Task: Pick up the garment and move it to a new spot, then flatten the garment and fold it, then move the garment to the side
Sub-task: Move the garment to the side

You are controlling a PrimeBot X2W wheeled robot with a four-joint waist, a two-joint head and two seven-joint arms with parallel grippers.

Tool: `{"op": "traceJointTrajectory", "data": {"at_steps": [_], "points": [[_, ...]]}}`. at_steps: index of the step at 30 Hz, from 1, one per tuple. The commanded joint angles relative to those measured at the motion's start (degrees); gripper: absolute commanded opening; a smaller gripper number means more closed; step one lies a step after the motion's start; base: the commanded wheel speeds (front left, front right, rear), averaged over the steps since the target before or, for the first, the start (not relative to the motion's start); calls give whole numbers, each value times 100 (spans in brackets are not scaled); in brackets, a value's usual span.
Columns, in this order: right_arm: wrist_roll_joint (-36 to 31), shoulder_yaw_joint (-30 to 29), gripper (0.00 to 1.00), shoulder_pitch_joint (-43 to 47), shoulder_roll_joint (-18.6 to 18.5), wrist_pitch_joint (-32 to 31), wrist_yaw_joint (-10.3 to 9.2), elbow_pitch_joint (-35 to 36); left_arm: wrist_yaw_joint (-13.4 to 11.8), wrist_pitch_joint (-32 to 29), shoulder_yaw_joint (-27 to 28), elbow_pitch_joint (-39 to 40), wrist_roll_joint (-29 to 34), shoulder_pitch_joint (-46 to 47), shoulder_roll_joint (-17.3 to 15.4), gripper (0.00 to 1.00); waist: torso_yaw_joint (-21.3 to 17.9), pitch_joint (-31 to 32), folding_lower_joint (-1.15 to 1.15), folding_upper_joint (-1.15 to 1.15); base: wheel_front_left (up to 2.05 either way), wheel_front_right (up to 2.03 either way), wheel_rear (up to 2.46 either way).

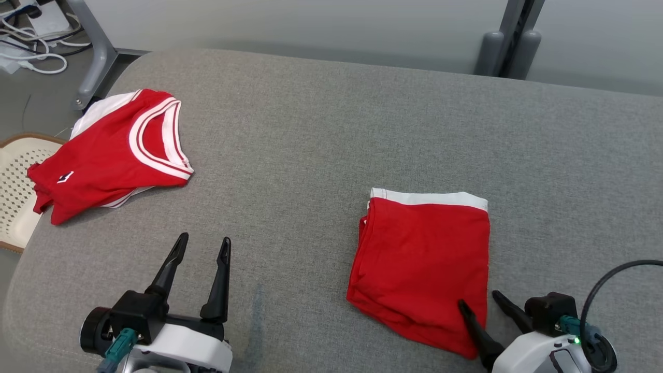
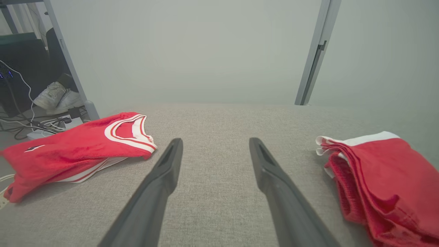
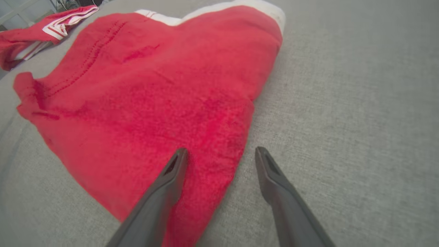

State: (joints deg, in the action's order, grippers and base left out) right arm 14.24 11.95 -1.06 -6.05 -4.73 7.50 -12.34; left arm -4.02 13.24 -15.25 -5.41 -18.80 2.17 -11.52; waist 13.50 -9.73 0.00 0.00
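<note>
A folded red garment (image 1: 422, 259) with a white band along its far edge lies on the grey padded surface (image 1: 321, 129), right of the middle. It also appears at the right of the left wrist view as red folded layers (image 2: 380, 178) and large in the right wrist view as the red garment (image 3: 154, 103). My right gripper (image 1: 479, 301) is open at its near right corner, one finger over the cloth and the other over bare surface. My left gripper (image 1: 203, 244) is open over bare surface at the lower left, holding nothing.
A second red garment (image 1: 111, 153) with white striped trim lies at the surface's far left edge, partly hanging over it. Beside it off the surface stands a cream perforated basket. Cables (image 1: 31, 41) and metal frame legs (image 1: 98, 57) are on the floor beyond.
</note>
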Motion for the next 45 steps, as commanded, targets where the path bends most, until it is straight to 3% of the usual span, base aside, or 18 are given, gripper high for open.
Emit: {"op": "traceJointTrajectory", "data": {"at_steps": [1,8,9,10,11,23,32,45], "points": [[45,6,100,-83,-48,-81,-1,-94,31,51,10,-28,-43,139,10,100,52,-78,0,0,0,0,0],[252,142,100,-174,-56,-554,-1,-462,79,124,-7,-194,-28,250,51,100,64,-148,0,0,0,0,0],[288,171,87,-195,-62,-613,-1,-498,80,132,-14,-208,-22,243,49,100,62,-150,0,0,0,0,0],[343,207,35,-211,-65,-675,-1,-529,91,140,-26,-226,-15,249,54,100,63,-152,0,0,0,0,0],[371,240,0,-222,-80,-726,-1,-546,93,136,-34,-238,-9,267,55,100,63,-154,0,0,0,0,0],[428,338,0,-427,-362,-721,-2,-296,48,136,-26,-211,-28,218,2,100,-212,-10,0,0,0,0,0],[346,653,0,-768,-978,-764,-1,-182,-15,38,2,25,-27,216,-123,100,-1011,-51,0,0,0,0,0],[602,825,0,-1914,-1382,-158,-1,-509,-21,-190,7,448,81,539,-382,100,-2111,-793,0,0,0,0,0]]}}
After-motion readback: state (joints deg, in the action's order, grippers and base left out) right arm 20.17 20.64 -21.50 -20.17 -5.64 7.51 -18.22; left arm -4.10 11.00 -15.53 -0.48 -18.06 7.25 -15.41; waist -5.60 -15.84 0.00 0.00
